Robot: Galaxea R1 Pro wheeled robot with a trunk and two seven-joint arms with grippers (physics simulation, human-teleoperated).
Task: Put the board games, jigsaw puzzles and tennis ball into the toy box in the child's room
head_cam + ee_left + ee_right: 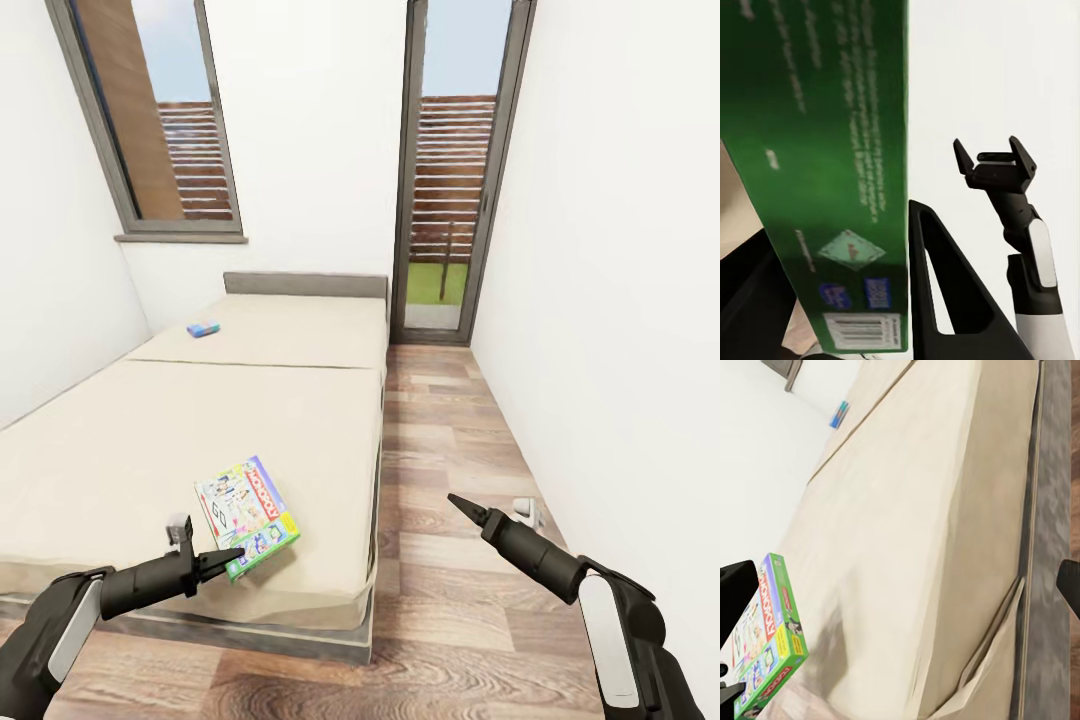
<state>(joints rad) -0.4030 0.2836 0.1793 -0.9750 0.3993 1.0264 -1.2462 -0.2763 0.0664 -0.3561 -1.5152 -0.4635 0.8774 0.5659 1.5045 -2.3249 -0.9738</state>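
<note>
**Left gripper on the Monopoly box**

The left gripper [228,560] is clamped on the Monopoly box's [247,514] near corner at the bed's [120,440] front edge. The right gripper [994,155] hangs spread, holding nothing. A small blue box [203,328] lies near the headboard [305,284].

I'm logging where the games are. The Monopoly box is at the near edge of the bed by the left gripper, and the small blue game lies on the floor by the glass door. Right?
Not quite. The small blue game lies on the bed, at its far end near the headboard, as the head view shows. The Monopoly box is indeed at the near edge by the left gripper.
</note>
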